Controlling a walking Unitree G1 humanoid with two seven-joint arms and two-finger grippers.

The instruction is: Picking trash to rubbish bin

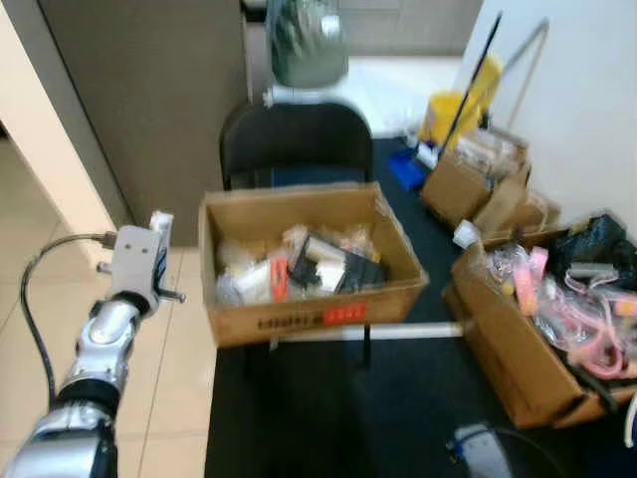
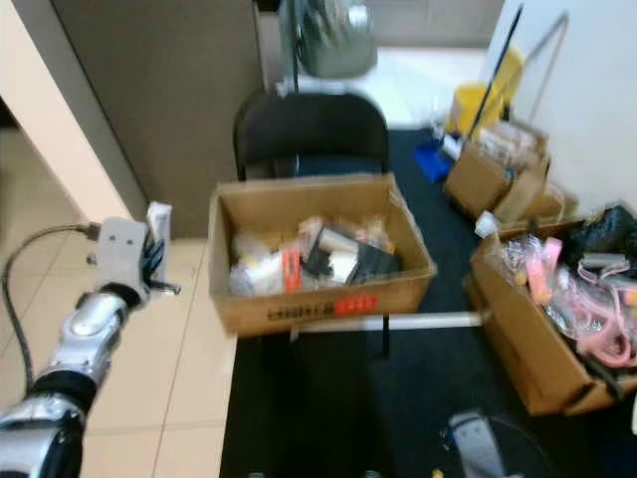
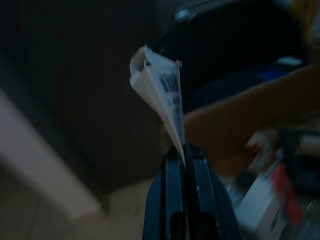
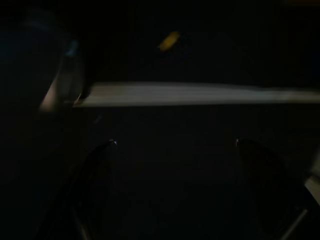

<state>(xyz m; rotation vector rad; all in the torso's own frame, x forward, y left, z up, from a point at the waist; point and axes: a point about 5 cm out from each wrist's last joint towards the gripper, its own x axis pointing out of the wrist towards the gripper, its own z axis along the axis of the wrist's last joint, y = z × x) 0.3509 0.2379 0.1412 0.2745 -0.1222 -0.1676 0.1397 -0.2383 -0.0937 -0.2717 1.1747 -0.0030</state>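
My left gripper (image 1: 159, 239) is raised at the left, just beside the left wall of the cardboard box (image 1: 299, 321) and apart from it. It is shut on a folded white paper scrap with a barcode (image 3: 162, 90), pinched between the black fingers (image 3: 172, 200). The paper (image 2: 157, 219) sticks up above the gripper. The box is open and holds several wrappers and packets (image 1: 309, 264). My right gripper (image 4: 175, 145) hangs low over the dark mat, open, with nothing between its fingers (image 4: 100, 170).
A black chair (image 1: 294, 139) stands right behind the box. A white tube (image 1: 378, 332) lies on the dark mat (image 1: 328, 418). A second box of pink items (image 1: 542, 329) sits at the right. Smaller boxes (image 1: 468, 179) and a yellow mop bucket (image 1: 460, 105) stand behind. Tiled floor (image 1: 179, 339) lies to the left.
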